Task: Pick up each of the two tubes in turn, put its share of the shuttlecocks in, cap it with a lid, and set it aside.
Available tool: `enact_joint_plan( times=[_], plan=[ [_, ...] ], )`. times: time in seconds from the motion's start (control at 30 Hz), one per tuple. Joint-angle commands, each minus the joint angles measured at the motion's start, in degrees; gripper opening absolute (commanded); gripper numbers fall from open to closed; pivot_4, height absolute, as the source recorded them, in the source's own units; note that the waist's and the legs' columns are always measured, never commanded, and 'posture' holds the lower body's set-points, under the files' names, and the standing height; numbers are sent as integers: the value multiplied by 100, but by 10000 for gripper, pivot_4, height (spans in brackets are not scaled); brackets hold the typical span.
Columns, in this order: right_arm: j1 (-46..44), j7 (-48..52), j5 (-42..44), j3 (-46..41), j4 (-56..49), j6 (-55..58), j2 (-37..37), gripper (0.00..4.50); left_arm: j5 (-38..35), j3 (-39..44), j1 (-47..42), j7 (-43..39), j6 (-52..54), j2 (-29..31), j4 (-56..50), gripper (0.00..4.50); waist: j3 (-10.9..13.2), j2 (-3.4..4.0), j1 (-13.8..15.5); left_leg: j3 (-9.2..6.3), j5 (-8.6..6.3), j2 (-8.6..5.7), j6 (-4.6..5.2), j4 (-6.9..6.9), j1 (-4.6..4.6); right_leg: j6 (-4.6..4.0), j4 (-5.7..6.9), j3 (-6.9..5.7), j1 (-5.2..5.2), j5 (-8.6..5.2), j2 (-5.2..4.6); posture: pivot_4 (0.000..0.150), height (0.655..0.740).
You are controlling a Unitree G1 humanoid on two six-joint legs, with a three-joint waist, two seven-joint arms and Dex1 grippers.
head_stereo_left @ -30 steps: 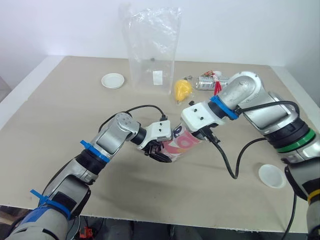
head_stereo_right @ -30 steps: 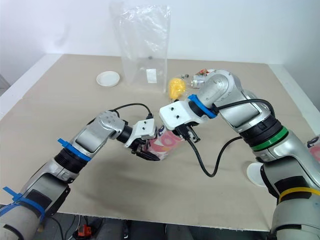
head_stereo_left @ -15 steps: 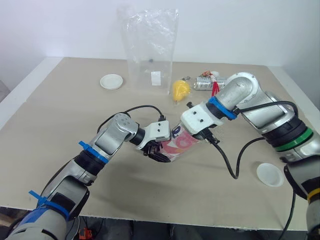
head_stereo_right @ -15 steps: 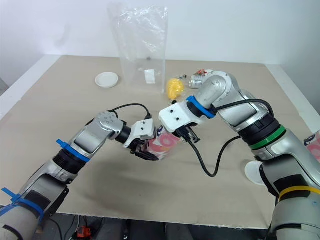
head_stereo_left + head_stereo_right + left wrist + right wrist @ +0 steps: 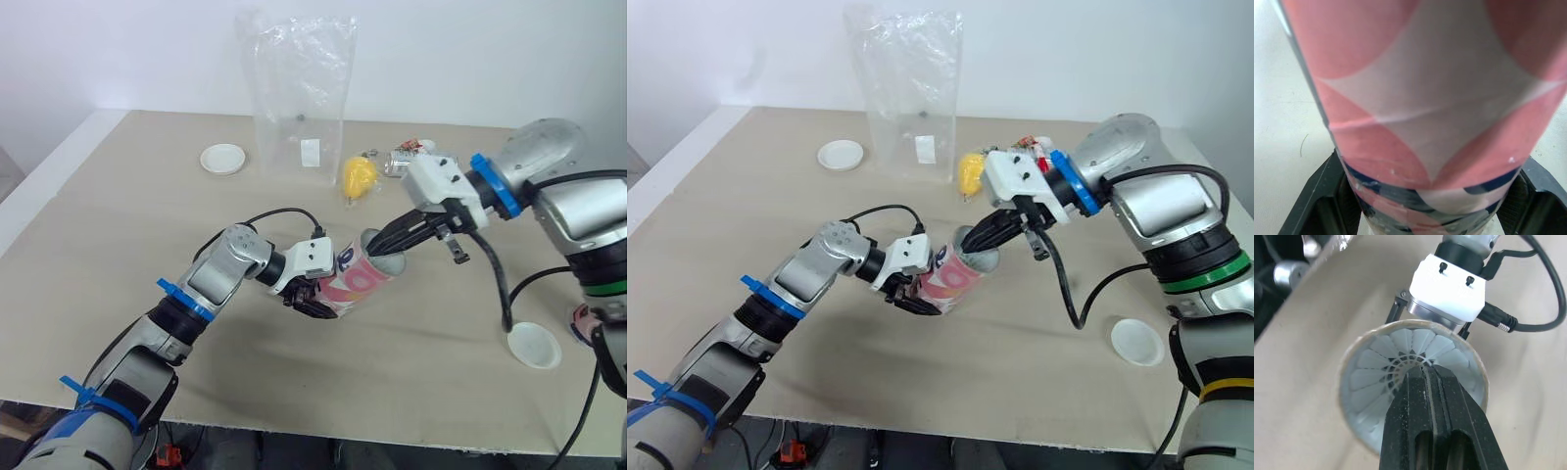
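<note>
— What's that tube (image 5: 358, 284) look like from where you stand?

— Pink and white patches, with a dark blue band towards the closed end. It's tilted, its lower end on the table (image 5: 118, 215), with the open mouth facing up and to the robot's right. The left gripper (image 5: 315, 302) has its black fingers (image 5: 1317, 196) clamped on either side of the banded end.

— Anything in it?

— White feathers of a shuttlecock (image 5: 1400, 352), fanned out just inside the rim. The right gripper (image 5: 380, 249) has its two fingers pressed flat together, with the tips right at the mouth, over the feathers.

— And around it?

— A tall clear plastic bag (image 5: 299, 98) stands at the back, with a white lid (image 5: 223, 158) to the robot's left of it and a yellow thing (image 5: 358, 174) to its right. A second lid (image 5: 534, 345) lies near the front edge on the robot's right, well apart from the tube. Nothing lies between the tube and either lid.

— Changed from a second ago?

— Yes. The right wrist was over the mouth, hiding it. The arm has risen and turned, so the rim shows. The tube is where it was.
</note>
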Motion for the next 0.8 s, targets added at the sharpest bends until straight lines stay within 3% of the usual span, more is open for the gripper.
enact_joint_plan(
  times=[0.03,0.2,0.47,0.6,0.77,0.8],
  plan=[
    [82,62,367,-733,-184,526,-188,414,121,82,125,282,-210,-56,239,29663,0,0,0,1,0,0,0,1,0,1,0,0,0,0,0,1500,7400],
    [1265,-1201,1672,-2718,-684,2221,-428,414,121,392,538,950,-1082,-433,458,29663,1,-3,57,-3,0,-5,1,6,-6,-5,-5,-1,14,3,-11,1500,7400],
    [3763,-2847,2222,-4956,-2157,3486,-433,414,-429,896,1431,1390,-1852,-1078,278,29663,-1,-1,122,-7,1,-14,2,4,-20,6,-6,-3,7,1,-17,1500,7400],
    [5187,-3296,1892,-5508,-2740,3488,-293,414,-592,986,1708,1502,-2111,-1351,393,29663,-2,-2,140,-3,1,-16,2,1,-24,11,-7,-1,0,-1,-16,1500,7400],
    [6347,-3475,1250,-5522,-2895,3017,-405,414,-406,841,1754,1456,-2302,-1378,582,29663,-5,0,113,0,1,-16,2,9,-22,50,-7,5,1,-14,-13,1500,7400],
    [6604,-3342,1160,-5532,-2899,3009,-543,3265,-360,807,1752,1457,-2360,-1372,608,29663,-5,0,113,0,2,-15,4,9,-20,50,-8,4,2,-13,-12,1500,7400]
  ],
)
